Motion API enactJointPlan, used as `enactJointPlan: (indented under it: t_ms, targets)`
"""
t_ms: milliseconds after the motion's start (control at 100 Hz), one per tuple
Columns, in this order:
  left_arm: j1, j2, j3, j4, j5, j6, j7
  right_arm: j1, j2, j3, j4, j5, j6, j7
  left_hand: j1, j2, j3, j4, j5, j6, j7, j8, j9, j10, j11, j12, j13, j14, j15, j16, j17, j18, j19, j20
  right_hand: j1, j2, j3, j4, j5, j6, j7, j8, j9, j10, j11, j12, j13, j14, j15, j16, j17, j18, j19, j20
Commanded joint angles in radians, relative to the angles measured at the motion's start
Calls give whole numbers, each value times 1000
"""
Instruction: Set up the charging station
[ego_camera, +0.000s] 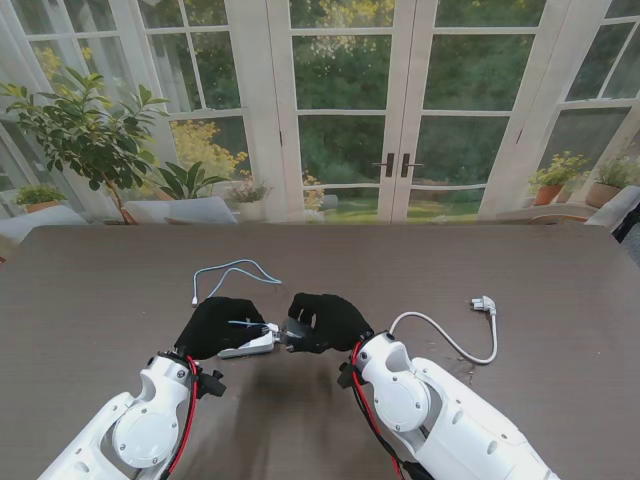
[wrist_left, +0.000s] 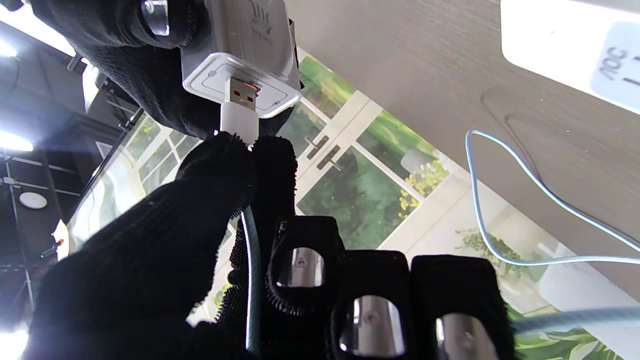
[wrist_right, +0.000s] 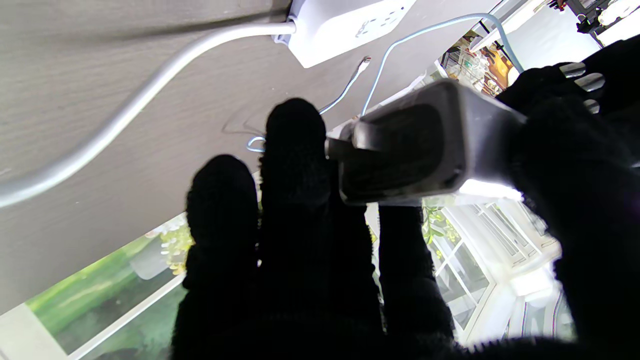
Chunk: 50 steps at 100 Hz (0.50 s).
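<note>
My left hand is shut on the USB plug of the pale blue cable, pinching it between thumb and forefinger. My right hand is shut on the white charger block, held just above the table. The plug's tip sits at the charger's port, with its orange tongue still showing. In the right wrist view the charger block rests against the fingers. The white power strip lies on the table under my left hand.
The power strip's white cord curves right to its wall plug. The blue cable loops on the table beyond my hands, and its small free end lies by the power strip. Glass doors and potted plants stand past the far edge.
</note>
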Motion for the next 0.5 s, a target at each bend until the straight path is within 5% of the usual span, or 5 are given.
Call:
enactJointPlan:
  t_ms: [0,490]
  targets:
    - [-1,-7,3,2,-9,-1,-23,-7,-3,0,-12,2,-6,13,17,34,-8,0,38,24,7,8,43,15,74,0,17,-50,87,-2,41,-104,272,8,182,67,167,66,92,-175,270,55,75,-66,102,41,36,-10,27,63,-2,-1,42,11]
    - [-8,-9,17,16,-24,-3,-24,-11,-8,-1,-16,16,-4,6,18,34,-8,0,39,25,7,8,43,15,74,0,17,-50,87,-2,41,-102,272,7,185,65,166,67,92,-175,270,55,76,-64,102,40,36,-7,27,63,-1,-2,42,11]
